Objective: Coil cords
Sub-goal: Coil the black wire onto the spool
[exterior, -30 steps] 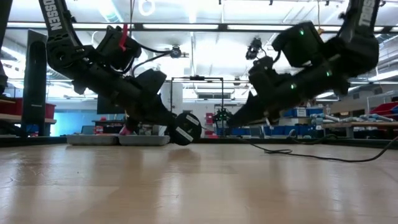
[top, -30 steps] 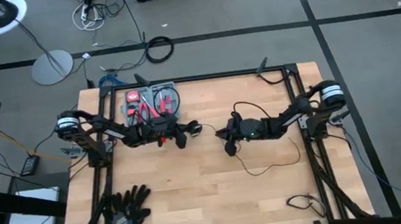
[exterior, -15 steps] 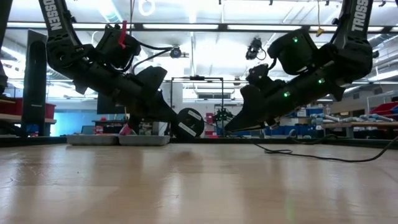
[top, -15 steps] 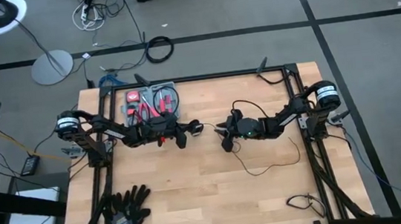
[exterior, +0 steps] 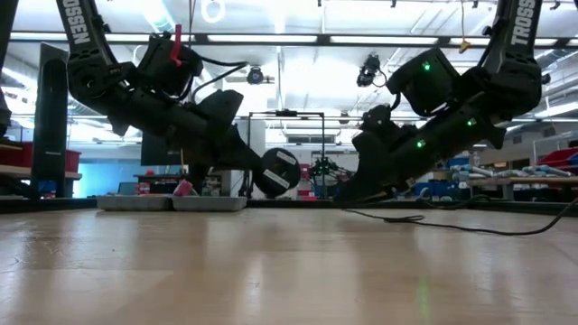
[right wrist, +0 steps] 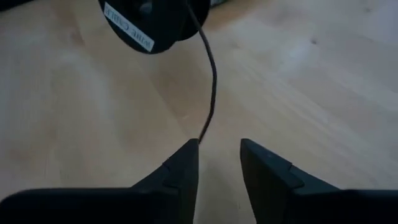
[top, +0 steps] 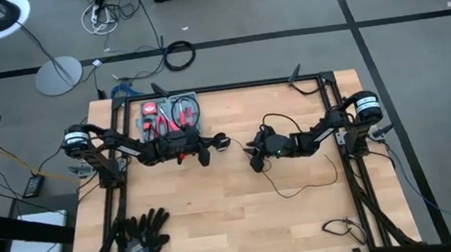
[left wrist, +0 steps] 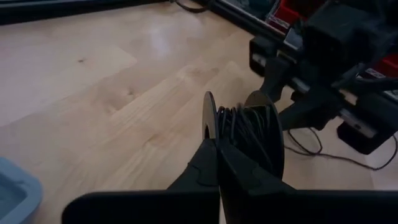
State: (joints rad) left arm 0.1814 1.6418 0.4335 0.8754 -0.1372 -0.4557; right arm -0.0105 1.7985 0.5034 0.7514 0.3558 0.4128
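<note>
Winding is the step in hand. Your left gripper (left wrist: pixel 217 163), fingers pressed together on the small black spool (left wrist: pixel 245 134), holds it off the table near centre. Your right gripper (right wrist: pixel 217 158), at its 3 o'clock, stands with fingers spread, the cord (right wrist: pixel 211 87) just beside one fingertip (right wrist: pixel 186 155). Slack trails toward 4 o'clock (top: pixel 300 192). Next, I judge, you must pinch the cord and wrap it on.

You see wood table (top: pixel 218 219), black frame around. On it: tool tray (top: pixel 171 115) at far left, black gloves (top: pixel 143 234) at near left, loose cord (top: pixel 303 187) on right half.
</note>
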